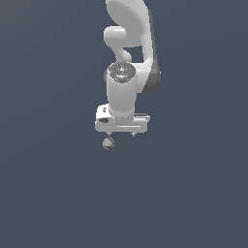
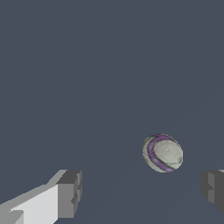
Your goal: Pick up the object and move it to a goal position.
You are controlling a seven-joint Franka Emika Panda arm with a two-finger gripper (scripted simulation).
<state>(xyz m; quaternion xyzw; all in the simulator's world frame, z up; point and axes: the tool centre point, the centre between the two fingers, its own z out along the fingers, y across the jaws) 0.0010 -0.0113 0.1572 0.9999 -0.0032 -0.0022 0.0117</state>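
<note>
Small grey-white ball (image 1: 108,143) with purple and dark curved markings, lying on the plain dark floor (image 1: 193,193), just below the Panda arm's white hand and toward the exterior view's left of it. Gripper (image 1: 121,132) pointing downward, jaws spread wide and holding nothing. In the wrist view, ball (image 2: 162,152) apart from both fingers (image 2: 70,193), nearer the one at the frame's edge, not yet level between them. No contact visible between ball and either finger.
</note>
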